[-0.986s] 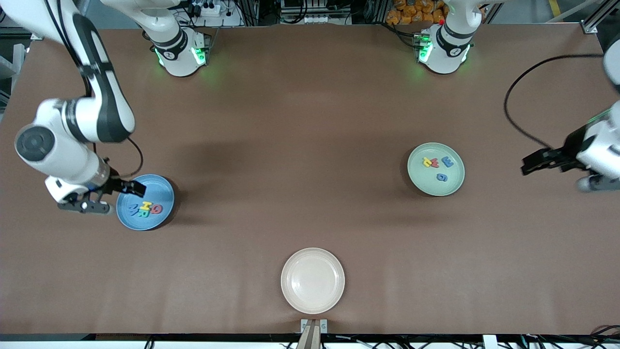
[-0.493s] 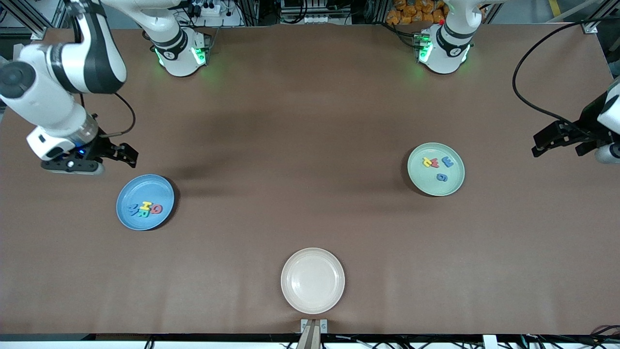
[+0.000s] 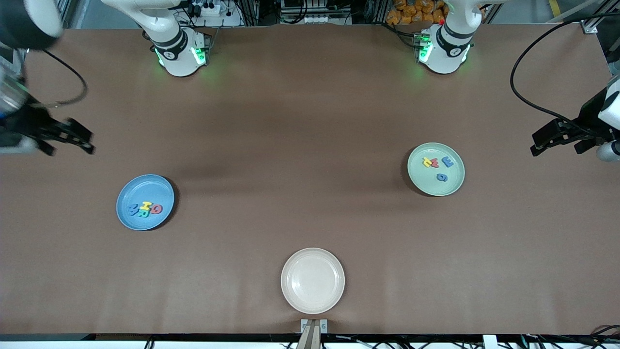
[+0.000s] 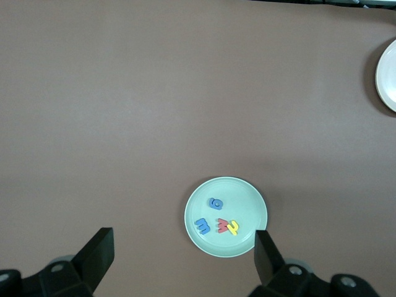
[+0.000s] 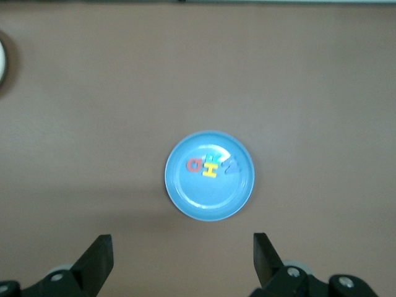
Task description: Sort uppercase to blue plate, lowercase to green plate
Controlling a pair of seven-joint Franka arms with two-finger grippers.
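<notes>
The blue plate [image 3: 145, 194] lies toward the right arm's end of the table. On it are the uppercase letters: blue M [image 3: 133, 209], yellow H [image 3: 146, 206], teal R [image 3: 144, 213] and red Q [image 3: 156, 209]. The green plate [image 3: 436, 186] lies toward the left arm's end. It holds the lowercase letters: yellow y [image 3: 427, 162], red w [image 3: 435, 162], blue m [image 3: 447, 162] and blue g [image 3: 441, 177]. My right gripper [image 3: 83, 140] hangs open and empty over bare table beside the blue plate [image 5: 210, 198]. My left gripper [image 3: 536, 143] hangs open and empty beside the green plate [image 4: 244, 195].
A cream plate [image 3: 313, 280] with nothing on it sits at the table edge nearest the front camera, midway between the arms. Black cables trail over the table by each wrist.
My right gripper has lifted off the blue plate. The left gripper rose a little, then stayed put. No letters moved.
</notes>
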